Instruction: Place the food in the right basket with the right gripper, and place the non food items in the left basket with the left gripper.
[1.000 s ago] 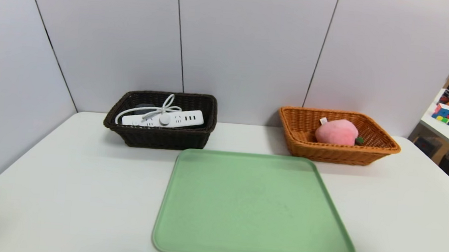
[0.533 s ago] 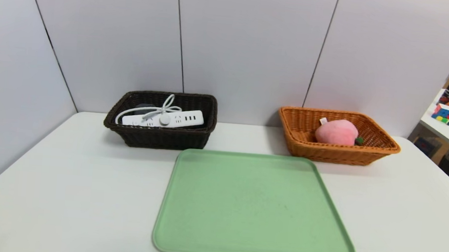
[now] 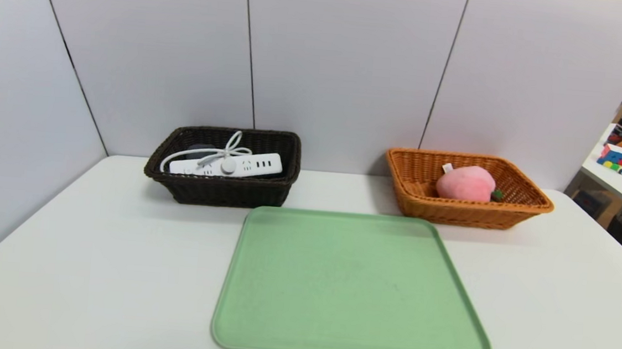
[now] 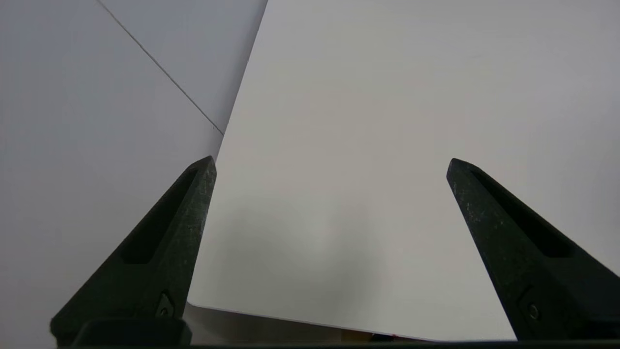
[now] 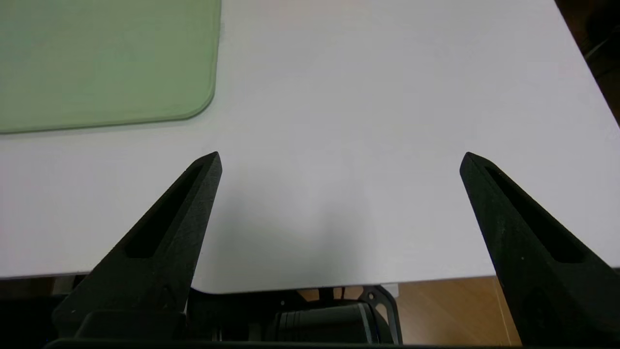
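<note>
A dark brown woven wicker basket (image 3: 221, 187) holds a white plastic power strip (image 3: 234, 164). An orange-tan woven wicker basket (image 3: 466, 209) holds a pink round plush peach (image 3: 466, 183) with a green leaf. A pale green flat tray (image 3: 354, 289) lies on the white counter (image 3: 87, 268). Both end effectors are black.

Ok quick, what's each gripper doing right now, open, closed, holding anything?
Left gripper: open, holding nothing, above the white table.
Right gripper: open, holding nothing, near the green tray.

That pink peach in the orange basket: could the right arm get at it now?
Probably yes: the peach lies uncovered in the open-topped basket, and the right end effector is open and empty near the table's front edge.
</note>
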You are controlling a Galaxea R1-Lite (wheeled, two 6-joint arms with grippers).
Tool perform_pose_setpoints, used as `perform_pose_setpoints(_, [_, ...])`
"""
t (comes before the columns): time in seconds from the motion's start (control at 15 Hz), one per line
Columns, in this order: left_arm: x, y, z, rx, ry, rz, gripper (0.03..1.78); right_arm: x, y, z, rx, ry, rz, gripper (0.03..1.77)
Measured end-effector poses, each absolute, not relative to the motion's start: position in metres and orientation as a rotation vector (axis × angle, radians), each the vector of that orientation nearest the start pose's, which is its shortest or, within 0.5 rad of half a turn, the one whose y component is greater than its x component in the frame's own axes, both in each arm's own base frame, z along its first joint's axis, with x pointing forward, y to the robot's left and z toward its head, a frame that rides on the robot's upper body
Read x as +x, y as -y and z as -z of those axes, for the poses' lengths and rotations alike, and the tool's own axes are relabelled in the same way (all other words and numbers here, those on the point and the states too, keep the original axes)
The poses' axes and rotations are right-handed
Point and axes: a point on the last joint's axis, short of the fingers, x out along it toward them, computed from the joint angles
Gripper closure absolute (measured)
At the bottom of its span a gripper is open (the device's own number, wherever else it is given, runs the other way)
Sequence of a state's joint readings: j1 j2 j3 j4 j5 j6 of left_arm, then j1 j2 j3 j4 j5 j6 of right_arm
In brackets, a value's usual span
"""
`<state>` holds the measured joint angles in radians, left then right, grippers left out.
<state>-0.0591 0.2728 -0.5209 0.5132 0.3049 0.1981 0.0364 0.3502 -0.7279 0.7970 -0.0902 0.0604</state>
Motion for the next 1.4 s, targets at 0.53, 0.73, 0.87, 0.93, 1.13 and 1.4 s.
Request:
perform_pose_setpoints(0.53, [-0.06, -0.004, -0.133, 0.248, -0.182, -0.13, 0.12, -0.052, 0.003, -0.186, -0.019, -0.116, 0.032, 0.1])
perform_pose_setpoints(0.73, [-0.063, -0.003, -0.129, 0.244, -0.111, -0.114, 0.12, -0.047, 0.001, -0.173, -0.113, 0.026, -0.008, 0.1])
perform_pose_setpoints(0.87, [-0.06, -0.003, -0.129, 0.239, -0.056, -0.119, 0.12, -0.045, 0.0, -0.16, -0.167, 0.119, -0.028, 0.1])
perform_pose_setpoints(0.93, [-0.057, -0.003, -0.127, 0.237, -0.034, -0.121, 0.12, -0.045, -0.001, -0.154, -0.189, 0.154, -0.038, 0.1])
perform_pose_setpoints(1.13, [-0.045, -0.003, -0.121, 0.237, 0.063, -0.133, 0.12, -0.045, -0.001, -0.138, -0.204, 0.193, -0.045, 0.1])
perform_pose_setpoints(1.4, [-0.031, -0.003, -0.104, 0.258, 0.139, -0.144, 0.12, -0.035, -0.001, -0.116, -0.207, 0.192, -0.044, 0.1])
